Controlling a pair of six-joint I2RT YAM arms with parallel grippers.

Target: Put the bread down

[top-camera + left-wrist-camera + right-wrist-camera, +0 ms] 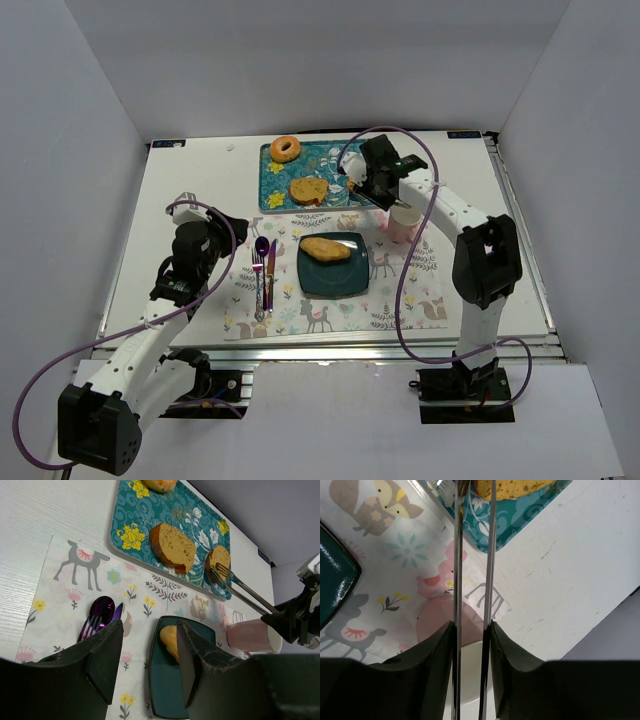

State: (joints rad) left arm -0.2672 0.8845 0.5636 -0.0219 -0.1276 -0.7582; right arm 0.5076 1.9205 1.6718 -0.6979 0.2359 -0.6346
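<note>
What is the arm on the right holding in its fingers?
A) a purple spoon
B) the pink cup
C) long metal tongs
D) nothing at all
C: the right gripper is clamped on the two thin bars of the metal tongs, whose tips reach a small piece of bread on the teal tray.

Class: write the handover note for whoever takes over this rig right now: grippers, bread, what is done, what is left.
Left gripper open, empty, above the placemat.
Right gripper shut on the tongs, their tips at the small bread piece on the teal tray.
Done: one oval bread lies on the dark plate.
Left: the small piece and the larger slice, both on the tray.
</note>
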